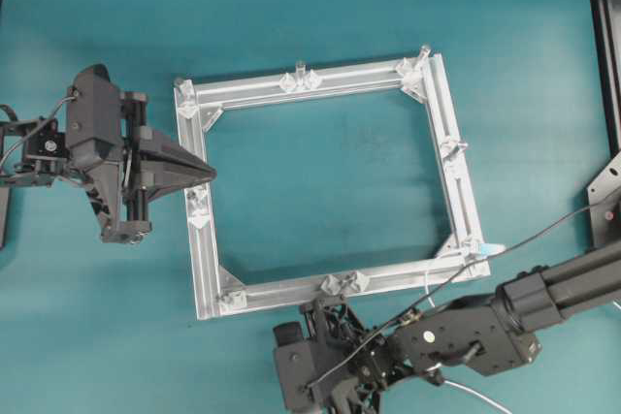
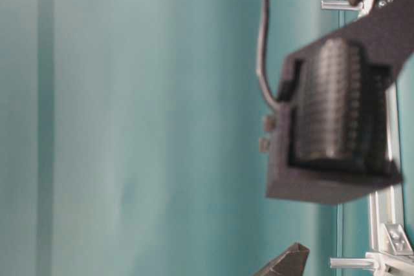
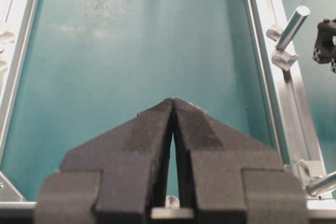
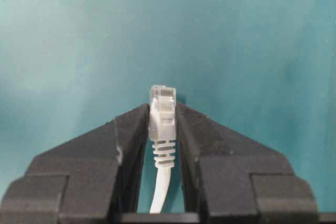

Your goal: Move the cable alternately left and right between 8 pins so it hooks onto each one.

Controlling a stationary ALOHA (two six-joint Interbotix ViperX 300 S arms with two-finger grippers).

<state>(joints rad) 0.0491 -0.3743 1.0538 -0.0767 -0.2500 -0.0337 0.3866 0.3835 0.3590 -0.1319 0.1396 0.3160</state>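
**Inspector A:** The table [image 1: 320, 36], a teal surface, carried the square aluminium frame [image 1: 449, 176], taken here as the landmark. Why was the frame left flat and square to both arms?

**Inspector B:** In my judgement, so that each arm could reach the pins [image 1: 300, 69] on its own side. The pins stood upright on small brackets along the bars. None carried any cord in the overhead view, so the threading had not begun.

**Inspector A:** The left tool [image 1: 206, 173]?

**Inspector B:** It sat at the frame's left bar, tip over that bar, pointing inward across the frame. Its fingers [image 3: 152, 129] met at the tips with nothing between them. I read it as parked, ready to steady the cord later.

**Inspector A:** And the right tool [image 4: 163, 116]?

**Inspector B:** It was below the frame's lower bar, outside the frame. Its fingers pressed on both sides of the plug at the end of the cable [image 4: 162, 124], with the clear plug tip protruding past the fingertips. Holding the cord at its head would, I judge, give control of the leading end for hooking round the first pin.

**Inspector A:** The rest of the cable?

**Inspector B:** It ran back between the fingers toward the wrist. A white length lay beside the frame's lower right corner.
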